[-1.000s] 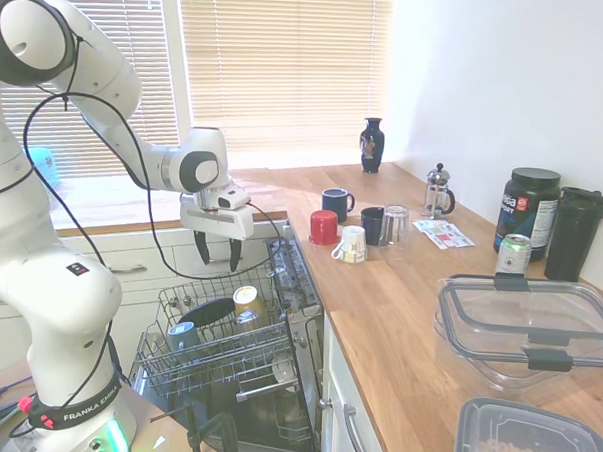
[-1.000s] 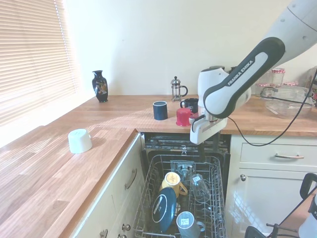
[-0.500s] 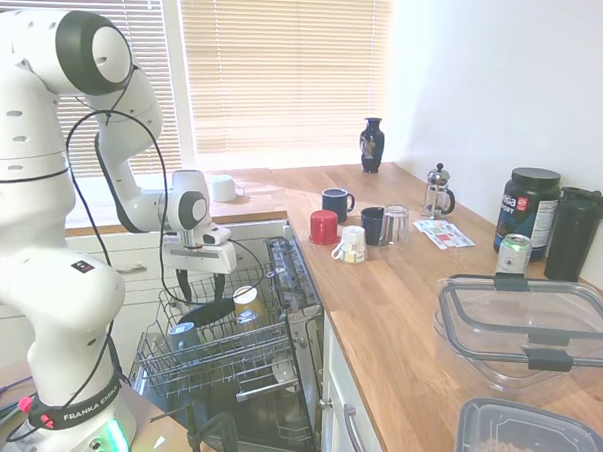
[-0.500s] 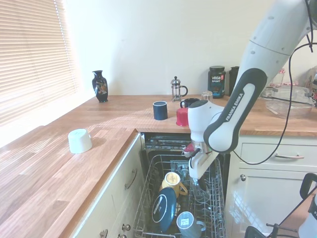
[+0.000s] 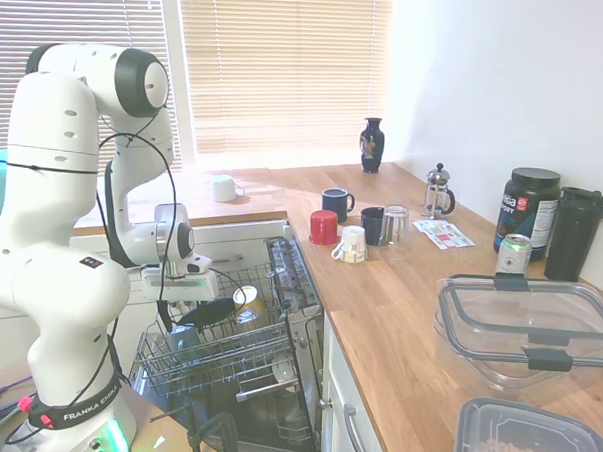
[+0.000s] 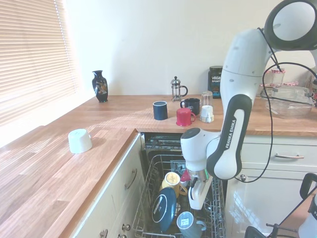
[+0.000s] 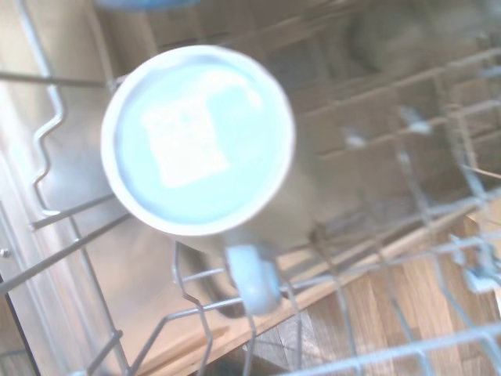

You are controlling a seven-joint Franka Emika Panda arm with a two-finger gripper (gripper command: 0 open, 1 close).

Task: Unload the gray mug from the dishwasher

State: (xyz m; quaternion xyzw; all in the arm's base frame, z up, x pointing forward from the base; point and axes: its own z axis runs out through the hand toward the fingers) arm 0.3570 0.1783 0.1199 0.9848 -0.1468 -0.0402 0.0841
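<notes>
The gray mug (image 6: 187, 221) stands upside down at the near end of the dishwasher's wire rack (image 6: 148, 198). In the wrist view the gray mug (image 7: 200, 141) shows its pale round base from straight above, with the handle toward the wires. My gripper (image 6: 192, 206) points down into the rack, just above and slightly behind the mug, and does not touch it. In the first exterior view the gripper (image 5: 175, 316) hangs low over the rack (image 5: 245, 369) with its fingers apart and nothing between them. The hand hides only a small part of the mug there.
A dark oval plate (image 6: 163, 208) and a tan shiny cup (image 6: 172, 181) stand in the rack right beside the gripper. On the counter are a red mug (image 5: 323, 227), a blue mug (image 5: 335, 202), a black mug (image 5: 373, 225) and a white cup (image 6: 79, 140).
The arm has swung down from above the rack's back end and toward its near end. The gripper now sits low, right over the gray mug. Nothing was taken hold of.
</notes>
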